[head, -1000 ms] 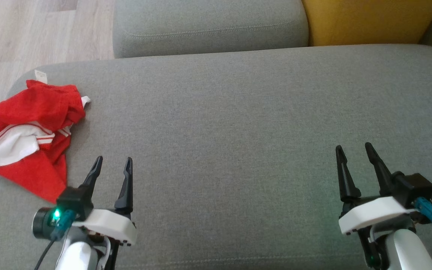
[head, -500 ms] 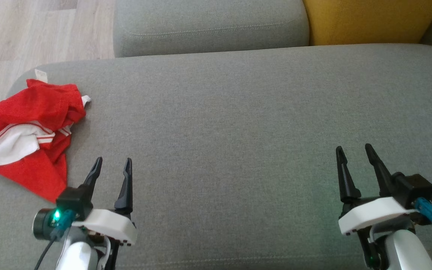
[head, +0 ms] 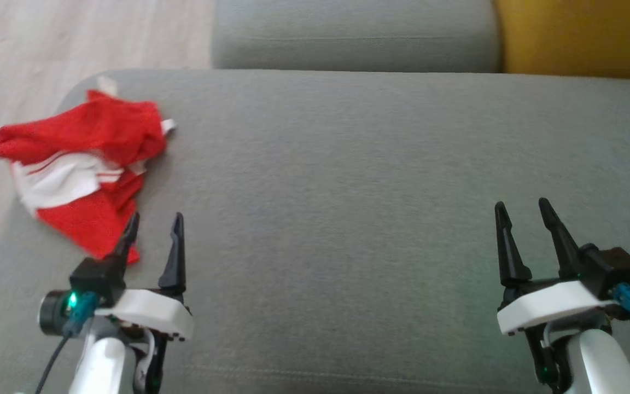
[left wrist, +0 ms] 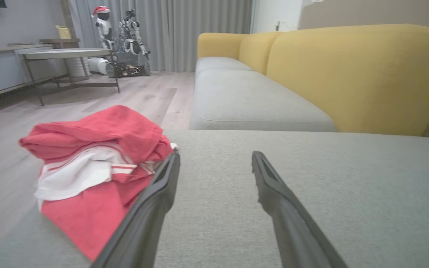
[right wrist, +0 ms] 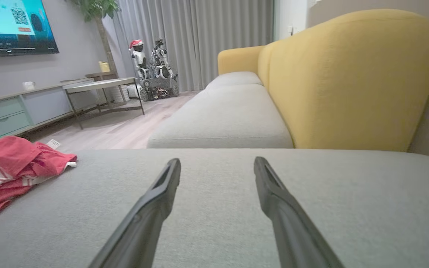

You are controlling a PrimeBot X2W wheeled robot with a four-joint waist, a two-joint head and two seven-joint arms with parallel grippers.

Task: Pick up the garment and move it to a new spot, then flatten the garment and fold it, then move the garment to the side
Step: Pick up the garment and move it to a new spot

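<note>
The red-and-white garment [head: 82, 164] lies crumpled at the far left corner of the grey sofa cushion [head: 348, 180], not gripped. The left gripper [head: 153, 221] hovers just beside it, jaws apart and empty. The right gripper [head: 521, 207], well off to the right, also has its jaws apart. By my reading, all 3 stages remain: pick-up, flatten-and-fold, move aside.

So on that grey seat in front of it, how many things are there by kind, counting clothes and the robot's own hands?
Clothes: 1, the red and white garment
Robot hands: 2, the left hand and the right hand, both open
Total: 3
</note>
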